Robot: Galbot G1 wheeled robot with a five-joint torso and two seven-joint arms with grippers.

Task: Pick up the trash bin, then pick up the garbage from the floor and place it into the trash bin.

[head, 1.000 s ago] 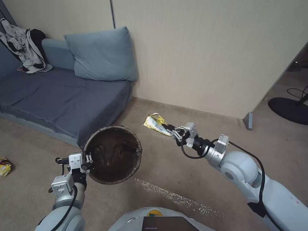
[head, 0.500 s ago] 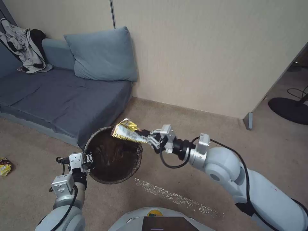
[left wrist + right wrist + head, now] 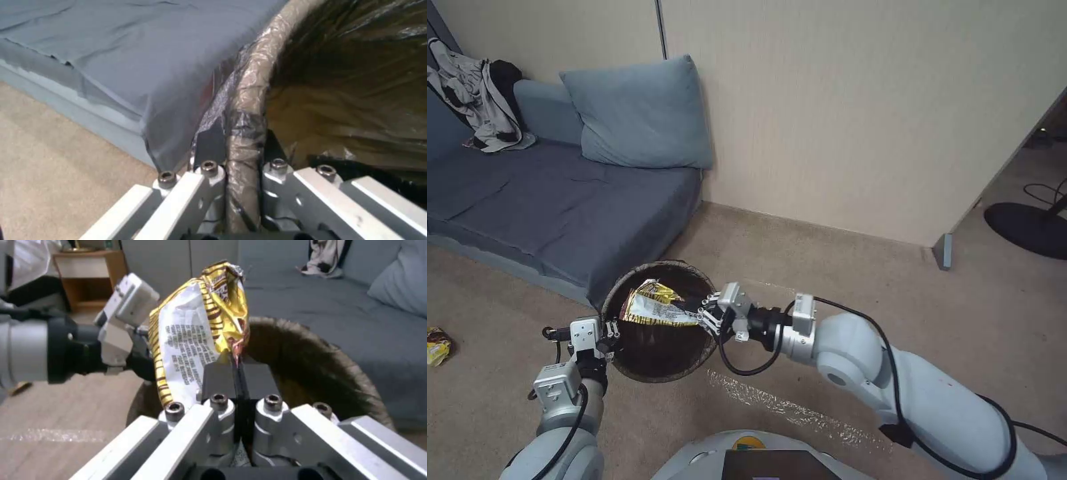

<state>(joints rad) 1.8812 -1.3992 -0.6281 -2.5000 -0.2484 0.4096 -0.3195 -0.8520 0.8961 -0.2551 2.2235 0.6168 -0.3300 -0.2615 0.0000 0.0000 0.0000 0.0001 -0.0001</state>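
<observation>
Left gripper (image 3: 616, 331) clamps trash bin (image 3: 707, 347) rim | right gripper (image 3: 699, 312) pinches crumpled gold-and-white wrapper (image 3: 654, 307) over brown-lined opening.

- Beige carpet floor (image 3: 800, 247) covers the room.
- A cream wall (image 3: 854, 107) runs along the far side, with a thin vertical seam near its left part.
- A grey-blue sofa (image 3: 547, 200) stands far left, a blue cushion (image 3: 640, 113) propped at its right end.
- Crumpled grey and black clothes (image 3: 477, 93) lie on the sofa's left.
- At far right, a dark round base (image 3: 1024, 230) rests on the floor.
</observation>
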